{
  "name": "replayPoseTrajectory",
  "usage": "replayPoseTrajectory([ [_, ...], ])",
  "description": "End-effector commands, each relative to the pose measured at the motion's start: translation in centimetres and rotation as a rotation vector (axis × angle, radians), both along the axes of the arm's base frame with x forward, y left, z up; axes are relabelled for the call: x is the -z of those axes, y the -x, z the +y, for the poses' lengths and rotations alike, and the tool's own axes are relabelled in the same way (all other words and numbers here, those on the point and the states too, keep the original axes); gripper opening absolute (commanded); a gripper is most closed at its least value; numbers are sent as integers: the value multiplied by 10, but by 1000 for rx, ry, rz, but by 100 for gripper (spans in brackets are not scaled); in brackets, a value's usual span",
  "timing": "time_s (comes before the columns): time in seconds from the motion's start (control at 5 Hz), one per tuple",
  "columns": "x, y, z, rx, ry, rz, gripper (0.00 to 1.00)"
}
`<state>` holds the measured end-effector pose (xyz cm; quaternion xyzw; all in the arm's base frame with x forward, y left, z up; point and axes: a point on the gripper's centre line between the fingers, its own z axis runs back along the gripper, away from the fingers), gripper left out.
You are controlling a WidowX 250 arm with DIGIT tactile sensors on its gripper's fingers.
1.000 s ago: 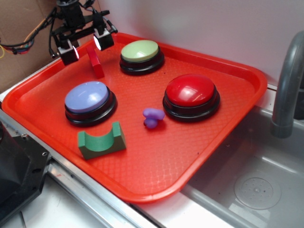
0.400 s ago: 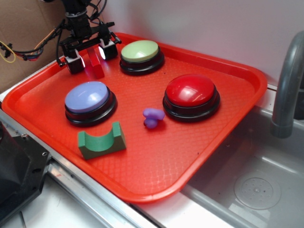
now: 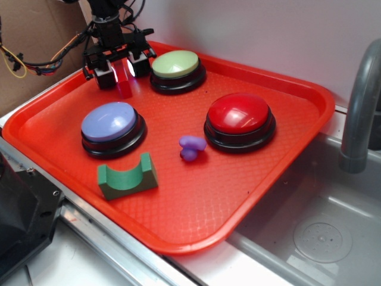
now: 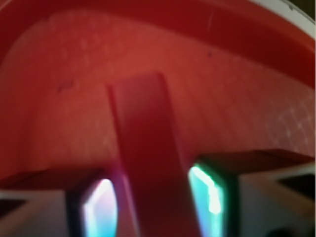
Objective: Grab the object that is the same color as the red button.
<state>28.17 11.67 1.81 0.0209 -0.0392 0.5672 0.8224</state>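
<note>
gripper (image 3: 122,68) lowered and shifted right, now straddling red block (image 3: 124,83)

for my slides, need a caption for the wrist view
End effector open around the red bar on the tray, a finger on each side.

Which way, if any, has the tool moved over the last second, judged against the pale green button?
Yes. The tool has moved toward the pale green button and lower, so its fingers now straddle the red block.
</note>
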Motion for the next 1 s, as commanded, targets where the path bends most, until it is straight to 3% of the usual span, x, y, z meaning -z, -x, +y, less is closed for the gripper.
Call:
replayPoseTrajectory([
  [0.0,-68,15,-19,149,-59,-103,3],
  [0.4,-120,42,-71,492,-7,-185,0],
  [0.8,-118,51,-102,813,74,-90,2],
])
